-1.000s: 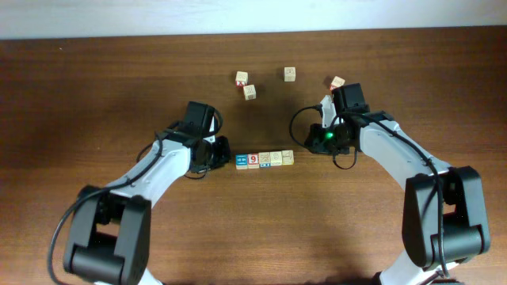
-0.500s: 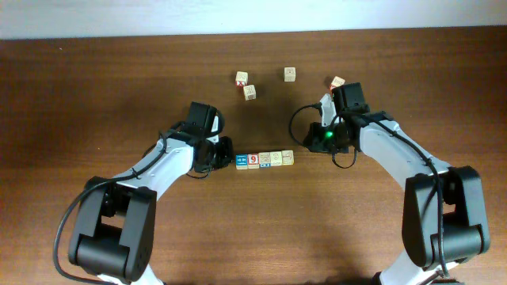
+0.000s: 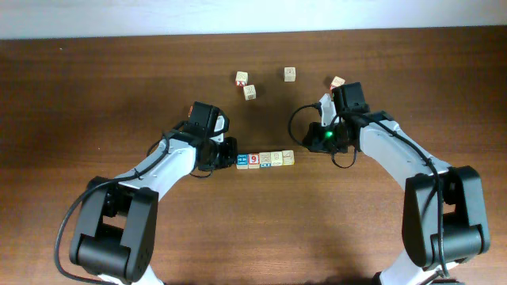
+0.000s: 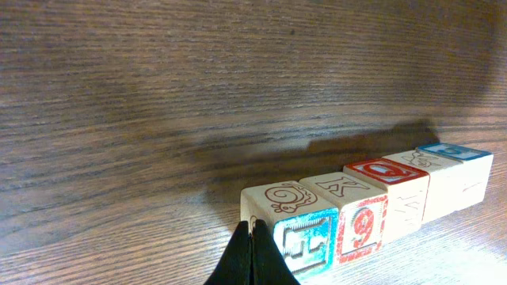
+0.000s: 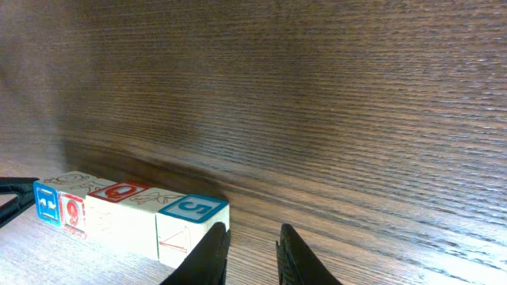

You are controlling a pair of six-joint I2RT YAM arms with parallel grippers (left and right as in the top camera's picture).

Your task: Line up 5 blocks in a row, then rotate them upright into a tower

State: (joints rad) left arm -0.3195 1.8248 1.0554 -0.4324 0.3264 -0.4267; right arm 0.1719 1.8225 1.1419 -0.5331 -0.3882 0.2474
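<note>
Five blocks lie in a straight row on the table, starting from the blue-faced block (image 3: 242, 161) (image 4: 305, 237) on the left. After it come the red "9" block (image 3: 253, 160) (image 4: 364, 226), two pale blocks, and the end block (image 3: 287, 157) with a blue "5" on its back side. My left gripper (image 3: 230, 153) (image 4: 252, 233) is shut with nothing in it, and its tip rests against the blue-faced block's left side. My right gripper (image 3: 303, 149) (image 5: 252, 237) stands slightly open and empty. Its left finger sits just beside the "5" block.
Several loose cubes sit at the back: one with red marks (image 3: 242, 77), a pale one (image 3: 249, 92), another pale one (image 3: 290, 74), and one (image 3: 337, 82) right behind the right arm. Bare wooden table (image 3: 119, 95) surrounds the row.
My left gripper has slid right across the table until its shut tip meets the row's left end. The right arm and the row have not visibly moved.
</note>
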